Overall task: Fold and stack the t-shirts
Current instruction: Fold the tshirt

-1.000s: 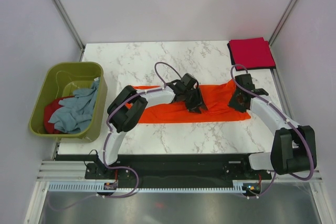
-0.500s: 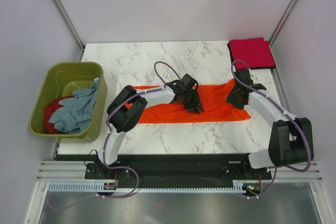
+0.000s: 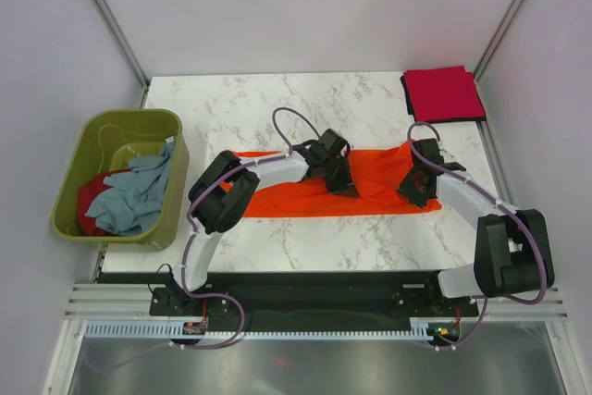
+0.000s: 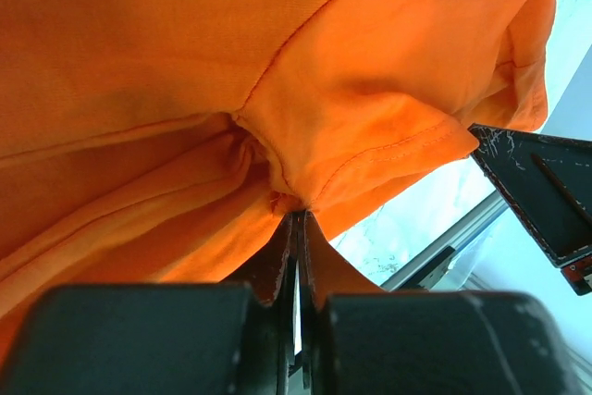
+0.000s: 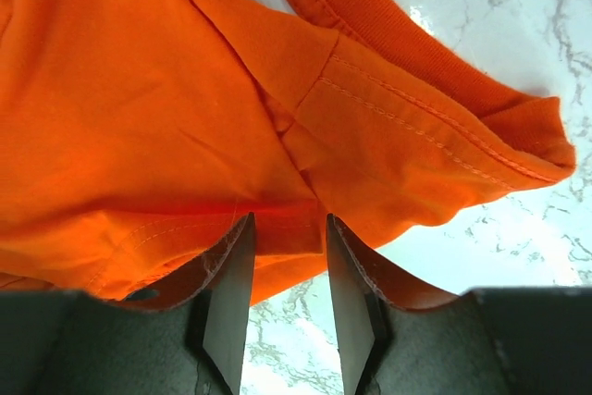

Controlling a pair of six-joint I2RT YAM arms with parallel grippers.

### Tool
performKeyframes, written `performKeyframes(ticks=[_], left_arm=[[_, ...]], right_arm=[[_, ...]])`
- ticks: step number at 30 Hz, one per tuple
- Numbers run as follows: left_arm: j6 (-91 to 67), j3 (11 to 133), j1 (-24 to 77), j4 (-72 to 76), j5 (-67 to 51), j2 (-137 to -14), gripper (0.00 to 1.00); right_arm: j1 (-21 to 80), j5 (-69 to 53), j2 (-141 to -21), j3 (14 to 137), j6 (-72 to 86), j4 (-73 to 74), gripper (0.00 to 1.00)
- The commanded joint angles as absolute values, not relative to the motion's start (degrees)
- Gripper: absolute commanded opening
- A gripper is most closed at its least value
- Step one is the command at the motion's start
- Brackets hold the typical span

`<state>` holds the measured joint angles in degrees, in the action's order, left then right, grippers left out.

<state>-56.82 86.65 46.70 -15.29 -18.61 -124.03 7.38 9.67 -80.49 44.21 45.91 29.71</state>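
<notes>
Since a moment ago my right pincer has slid a little nearer along the right end of the orange shirt. Its fingers stand apart, with the shirt's edge between the tips. My left pincer is clamped on a fold at the shirt's middle. The shirt lies spread lengthwise across the bench. A folded red shirt lies at the far right corner. A grey-blue shirt and another red one lie in the tub on the left.
</notes>
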Motion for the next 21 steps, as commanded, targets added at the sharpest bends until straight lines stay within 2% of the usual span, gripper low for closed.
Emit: performKeyframes(ticks=[1, 3, 6, 7, 8, 21], left_arm=[[-55.55, 87.72, 46.85, -13.54, -20.13, -121.82, 0.02], [-56.16, 87.28, 46.93, -13.62, -19.95, -120.77, 0.02], [-56.51, 86.31, 46.93, -13.71, -19.25, -119.62, 0.02], [-56.51, 86.13, 46.93, -13.71, -19.25, -119.45, 0.02], [-56.43, 86.05, 46.85, -13.97, -19.25, -119.27, 0.02], [-53.0, 88.68, 46.85, -20.74, -15.56, -117.95, 0.02]], right_arm=[[7.38, 8.7, -78.4, 43.25, 48.25, 25.49, 0.42], [7.38, 8.53, -78.05, 42.72, 48.69, 24.79, 0.39], [7.38, 8.18, -77.26, 41.49, 49.48, 23.73, 0.19], [7.38, 8.09, -76.91, 41.22, 49.48, 23.64, 0.05], [7.38, 8.17, -75.86, 41.05, 49.74, 23.73, 0.01], [8.87, 10.1, -64.08, 38.15, 53.52, 27.25, 0.0]])
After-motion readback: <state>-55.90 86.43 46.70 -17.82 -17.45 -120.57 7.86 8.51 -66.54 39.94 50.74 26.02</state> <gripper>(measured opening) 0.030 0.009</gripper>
